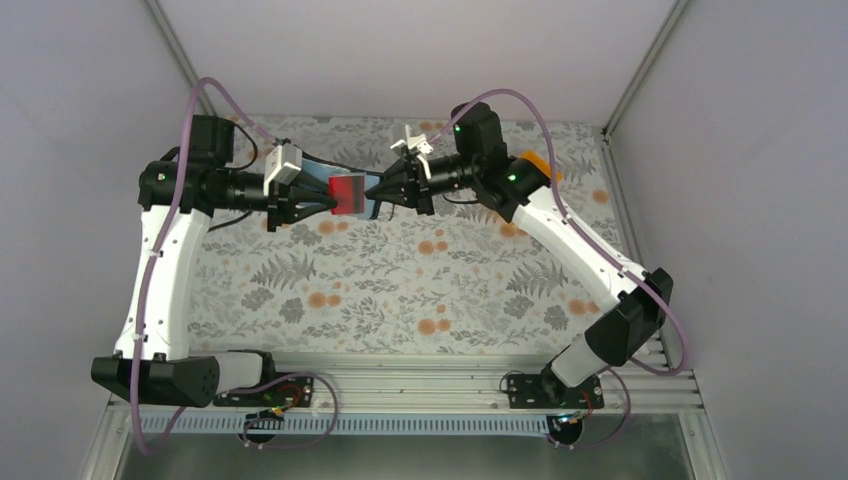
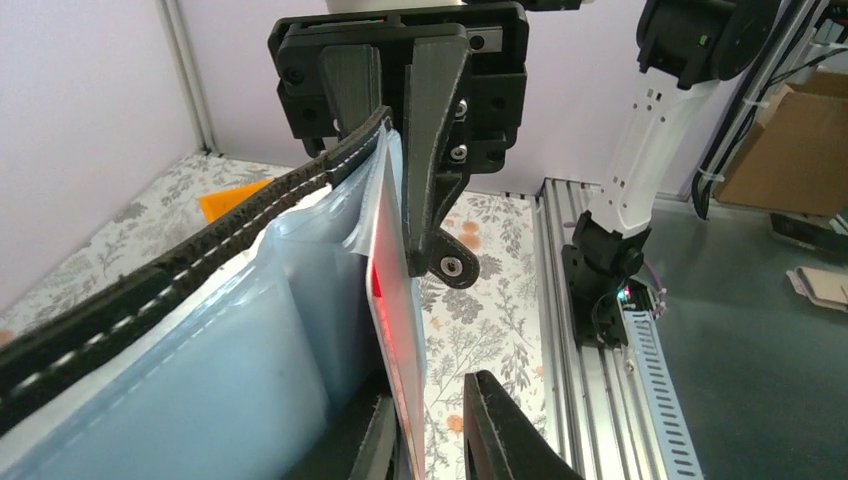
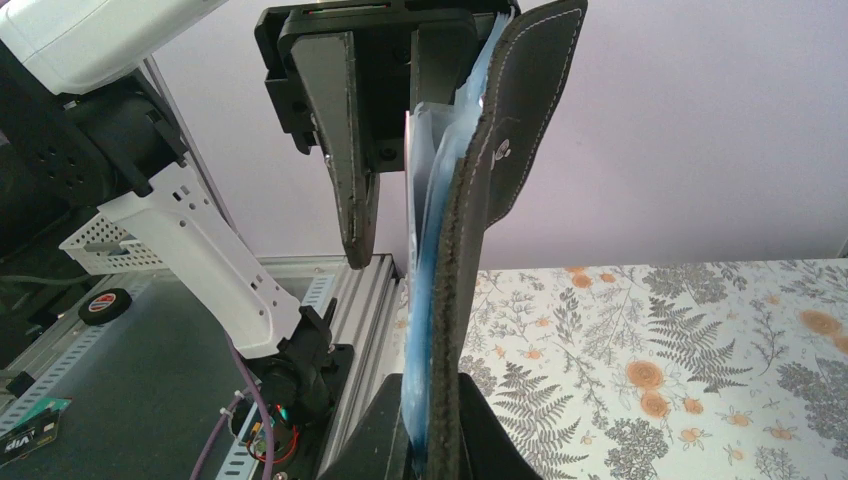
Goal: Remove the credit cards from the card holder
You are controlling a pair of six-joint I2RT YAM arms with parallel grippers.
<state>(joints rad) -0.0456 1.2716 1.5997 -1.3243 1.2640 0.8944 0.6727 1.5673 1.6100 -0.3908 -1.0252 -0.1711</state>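
The card holder [image 2: 150, 290], a black stitched wallet with grey-blue inner pockets [image 3: 470, 250], is held open in the air above the back of the table. My right gripper [image 3: 437, 390] is shut on one edge of it, and it shows in the top view [image 1: 380, 192] too. A red credit card [image 1: 348, 190] sticks out of a pocket, edge-on in the left wrist view [image 2: 390, 300]. My left gripper [image 2: 432, 385] is open around that card. One finger lies against the wallet side and the other stands clear of the card. It faces the right gripper in the top view [image 1: 330, 205].
An orange bin [image 1: 535, 160] sits at the back right behind the right arm, and shows in the left wrist view [image 2: 230, 200]. The floral table cover [image 1: 400, 290] lies below the grippers. Grey walls enclose the back and sides.
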